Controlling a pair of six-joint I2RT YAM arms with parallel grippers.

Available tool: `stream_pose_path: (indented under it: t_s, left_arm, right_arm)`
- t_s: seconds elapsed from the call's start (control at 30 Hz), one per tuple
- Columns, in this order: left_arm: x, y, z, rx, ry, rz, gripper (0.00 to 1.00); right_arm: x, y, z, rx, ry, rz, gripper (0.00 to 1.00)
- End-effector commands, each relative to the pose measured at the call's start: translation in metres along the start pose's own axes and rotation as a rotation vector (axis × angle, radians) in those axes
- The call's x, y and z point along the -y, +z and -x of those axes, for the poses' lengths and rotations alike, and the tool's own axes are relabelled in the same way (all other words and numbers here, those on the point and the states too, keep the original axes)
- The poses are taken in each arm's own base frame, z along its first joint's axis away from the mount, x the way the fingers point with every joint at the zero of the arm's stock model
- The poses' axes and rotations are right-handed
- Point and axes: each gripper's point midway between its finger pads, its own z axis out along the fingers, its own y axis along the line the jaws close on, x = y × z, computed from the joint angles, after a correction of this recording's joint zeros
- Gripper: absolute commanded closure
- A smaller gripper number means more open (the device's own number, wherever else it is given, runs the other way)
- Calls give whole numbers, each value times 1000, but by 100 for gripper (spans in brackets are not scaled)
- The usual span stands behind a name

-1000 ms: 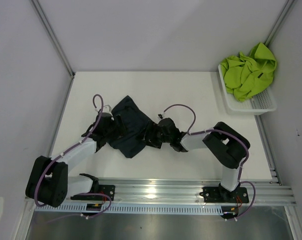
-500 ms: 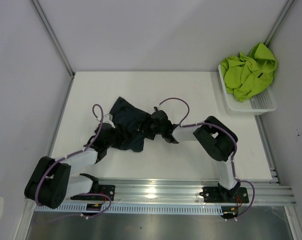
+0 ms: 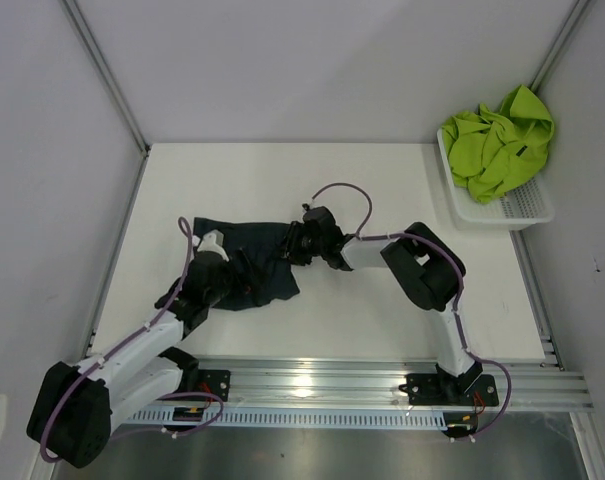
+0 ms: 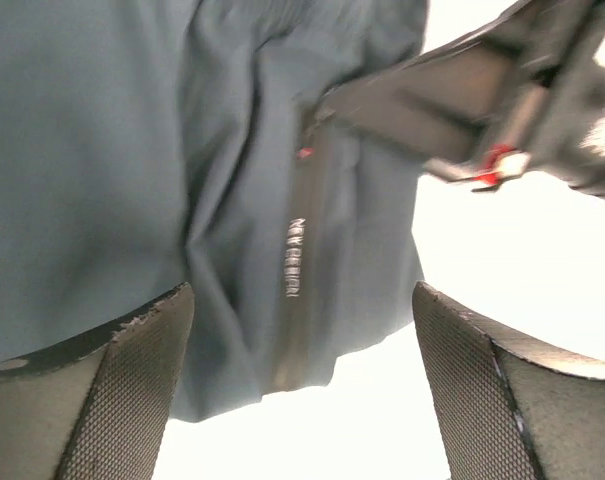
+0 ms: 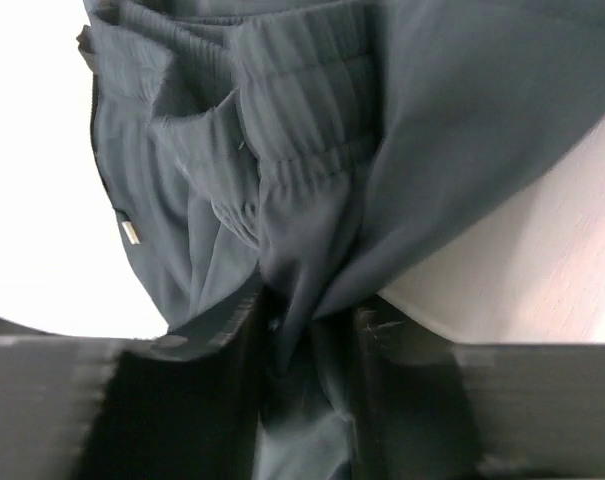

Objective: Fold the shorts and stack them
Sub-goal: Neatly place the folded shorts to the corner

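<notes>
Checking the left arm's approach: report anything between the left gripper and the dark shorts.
Nothing visible does. The left gripper, open, hangs directly over the dark shorts; the right gripper pinches the fabric off to one side, not between them.

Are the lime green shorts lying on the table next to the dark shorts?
No, the green shorts lie crumpled in the white basket, far from the dark shorts.

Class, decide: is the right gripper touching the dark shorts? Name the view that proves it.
Touching. The right wrist view shows a fold of the dark shorts pinched between the two fingers of the right gripper.
</notes>
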Motion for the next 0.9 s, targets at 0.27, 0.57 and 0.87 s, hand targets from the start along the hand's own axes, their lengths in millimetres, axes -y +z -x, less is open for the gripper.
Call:
stream_pose_path:
  t_s: [0.27,0.57,0.87]
  left_arm:
    - [45,-53,81,111,86,-9,4]
    - [50,-83,100,199,116,-14,1]
    - [47,-103,116,257,155,31,1]
  right_arm:
    - [31,1,-56,-123,-50,-94,94]
    - [-19,27,-104,-105,-72,1,97]
    - [-33,54,-130,-26,-2,-9,100]
